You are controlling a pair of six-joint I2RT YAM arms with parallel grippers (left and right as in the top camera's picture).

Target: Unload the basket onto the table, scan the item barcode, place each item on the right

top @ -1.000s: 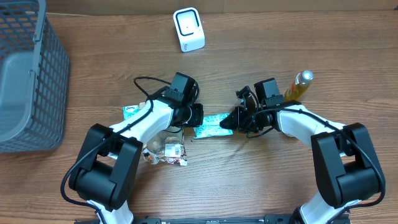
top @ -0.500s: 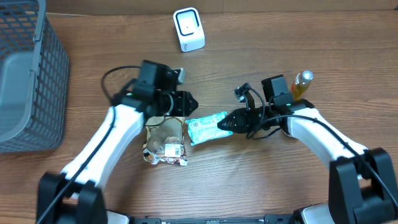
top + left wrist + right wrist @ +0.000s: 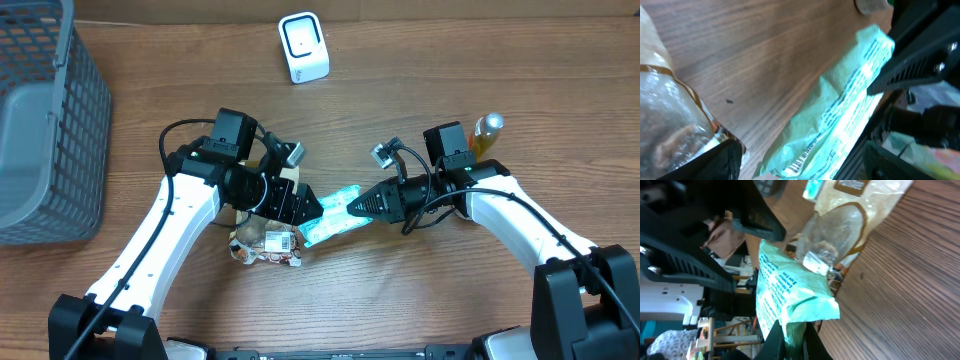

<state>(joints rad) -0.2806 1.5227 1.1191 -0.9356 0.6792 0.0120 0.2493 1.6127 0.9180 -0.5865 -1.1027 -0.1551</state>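
Right gripper [image 3: 368, 205] pinches mint-green crinkly plastic packet [image 3: 332, 217] at one end. Left gripper [image 3: 303, 207] fingers wide at packet's other end, seemingly not touching. Risk: single pinch, floppy packet droops or slips.

— Where is the packet [image 3: 330, 215]?
— In the middle, with the bag [image 3: 262, 240] just beside its left end.
— And the scanner [image 3: 303, 47]?
— Behind both, well apart. The basket [image 3: 40, 130] lies far left, the bottle [image 3: 482, 135] to the right.
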